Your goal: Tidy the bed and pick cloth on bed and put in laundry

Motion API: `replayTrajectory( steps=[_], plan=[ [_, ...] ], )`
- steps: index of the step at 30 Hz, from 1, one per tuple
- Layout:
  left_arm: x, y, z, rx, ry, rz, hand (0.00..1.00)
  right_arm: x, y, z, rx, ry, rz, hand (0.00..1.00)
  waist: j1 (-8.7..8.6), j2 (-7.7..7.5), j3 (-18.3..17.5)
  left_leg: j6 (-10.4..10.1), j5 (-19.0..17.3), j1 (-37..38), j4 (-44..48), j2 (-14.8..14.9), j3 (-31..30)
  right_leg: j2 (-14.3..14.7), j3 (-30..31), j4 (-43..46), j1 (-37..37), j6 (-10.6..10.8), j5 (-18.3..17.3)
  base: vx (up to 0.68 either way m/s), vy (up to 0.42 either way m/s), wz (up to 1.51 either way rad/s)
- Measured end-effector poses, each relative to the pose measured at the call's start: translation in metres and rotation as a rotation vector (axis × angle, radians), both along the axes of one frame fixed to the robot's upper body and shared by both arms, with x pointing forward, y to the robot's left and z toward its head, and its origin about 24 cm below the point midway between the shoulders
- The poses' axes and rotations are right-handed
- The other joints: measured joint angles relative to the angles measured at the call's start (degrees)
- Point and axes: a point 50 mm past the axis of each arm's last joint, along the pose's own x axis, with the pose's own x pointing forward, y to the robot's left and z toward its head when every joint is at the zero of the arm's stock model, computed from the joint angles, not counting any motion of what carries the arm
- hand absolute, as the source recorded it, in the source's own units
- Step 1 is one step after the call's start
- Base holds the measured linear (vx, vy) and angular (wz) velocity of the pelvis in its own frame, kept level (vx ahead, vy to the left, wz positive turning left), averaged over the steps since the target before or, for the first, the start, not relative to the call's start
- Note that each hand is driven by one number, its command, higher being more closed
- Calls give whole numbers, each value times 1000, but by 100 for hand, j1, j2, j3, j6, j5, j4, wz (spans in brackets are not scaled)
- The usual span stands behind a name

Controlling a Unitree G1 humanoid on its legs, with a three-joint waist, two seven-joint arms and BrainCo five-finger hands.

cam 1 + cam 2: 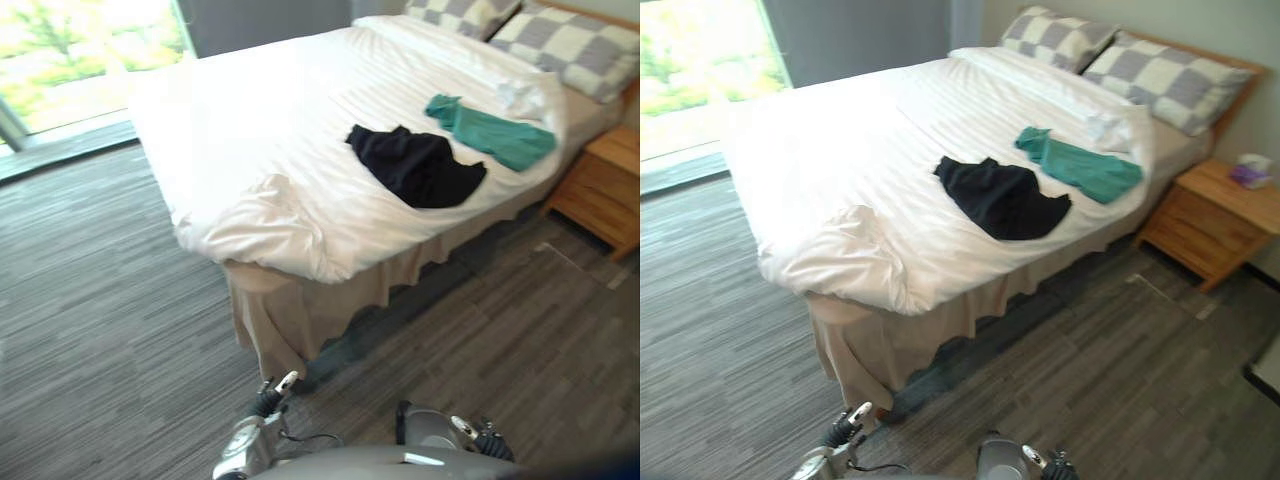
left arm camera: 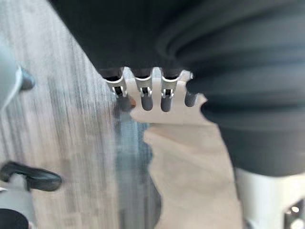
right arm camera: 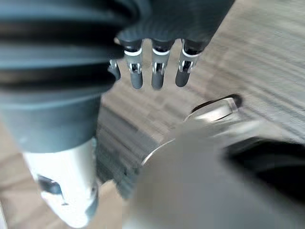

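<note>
Both hands empty: left hand (image 2: pixel 144 91) and right hand (image 3: pixel 157 71) hang low over the floor (image 1: pixel 100 330), fingers straight and loosely spread, pinching nothing. Reads as standoff before a reach. Black cloth (image 1: pixel 420 165) lies crumpled on the bed (image 1: pixel 250 120) by the near edge, with the green cloth (image 1: pixel 495 135) just beside it toward the pillows (image 1: pixel 570 45). Both are probably reachable from this side. The duvet corner (image 1: pixel 260 225) is bunched at the foot and needs smoothing. Wooden nightstand (image 1: pixel 605 185) stands by the headboard with a tissue box (image 1: pixel 1252 170) on top. Bright window (image 1: pixel 80 50) beyond the bed.
</note>
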Motion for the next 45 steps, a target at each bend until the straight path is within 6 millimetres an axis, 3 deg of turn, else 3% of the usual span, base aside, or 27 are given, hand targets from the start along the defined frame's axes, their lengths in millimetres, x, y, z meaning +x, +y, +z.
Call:
replayTrajectory(
  steps=[4,5,6,8,9,11,12,13,16,19,26,28,31,36,39,43,45],
  plan=[
    [0,7,1,43,-15,40,0,18,12,2,-1,-28,150,0,73,-155,-7,-338,404,-306,937,130,110,5,-382,-545,699,-116,-60,321,-187,50],
    [1,12,3,54,-30,64,0,21,17,3,19,-41,178,0,120,-177,-6,-503,457,-668,1719,207,364,-44,-565,-887,1020,-169,-27,296,-154,66],
    [1,12,3,59,-39,66,0,23,21,3,27,-46,194,0,121,-191,8,-501,335,-1006,2378,448,873,-51,-793,-1160,1305,-176,-4,206,-110,83],
    [4,13,5,64,-56,62,0,22,27,1,50,-32,212,0,129,-180,10,-455,30,-1363,2785,923,1770,-135,-1208,-1407,1809,-167,2,134,-66,102],
    [4,13,5,67,-60,55,0,22,29,1,54,-24,224,0,172,-184,10,-433,-2,-1401,2494,990,2084,-234,-1328,-1426,1955,-148,10,99,10,101],
    [-1,9,3,61,-42,26,0,24,25,1,42,-11,263,0,186,-32,-60,-420,597,-1420,1235,935,2369,-196,-1427,-1543,2142,-8,15,95,86,70],
    [-6,13,1,78,-22,6,0,26,31,-1,60,5,277,0,208,-2,-109,-409,615,-1199,696,778,2330,-238,-1345,-1705,2139,70,22,137,106,44],
    [-11,20,0,95,3,-8,0,30,36,-2,70,9,304,0,200,-185,-117,-360,742,-1062,196,600,2315,-300,-1306,-1846,2134,94,36,100,106,31],
    [-20,32,-3,121,49,-30,0,29,42,-5,90,35,314,0,208,-317,-102,-282,1020,-989,-274,337,2198,-421,-1277,-2055,2188,102,51,70,80,33],
    [-25,30,-6,104,86,-31,0,26,40,-6,87,55,304,0,208,-289,-89,-288,1103,-826,-417,252,2199,-439,-1242,-2099,2328,152,83,58,19,9],
    [-30,32,-8,85,131,225,0,27,31,-7,73,82,242,0,190,-175,5,-397,1572,-663,-926,338,2203,-293,-1275,-2144,2341,176,103,0,-92,2],
    [-27,43,-4,124,104,347,0,25,29,-8,77,102,217,0,178,-190,17,-408,1634,-633,-1031,384,2202,-258,-1316,-2146,2333,175,103,-48,-49,7],
    [-6,73,17,196,-46,554,0,23,22,-8,71,131,216,0,186,-197,38,-416,1746,-578,-1257,387,2200,-225,-1342,-2177,2291,165,131,-90,-11,5],
    [38,135,81,386,-398,743,0,25,18,-7,79,145,195,0,184,-150,72,-347,1818,-656,-1385,288,2199,-250,-1337,-2345,2217,265,222,-122,23,-4],
    [59,145,111,437,-564,754,0,26,16,-7,91,144,172,0,167,-97,97,-304,1851,-675,-1396,225,2185,-298,-1333,-2398,2225,256,233,-97,28,-2],
    [76,140,131,500,-694,671,0,26,18,-6,91,150,174,0,156,-80,76,-286,1867,-723,-1400,212,2184,-292,-1342,-2499,2226,176,215,-61,18,5],
    [90,152,163,596,-823,575,0,22,16,-6,88,156,165,0,159,-104,57,-314,1856,-767,-1400,225,2203,-270,-1336,-2558,2227,155,229,2,0,7]
  ],
)
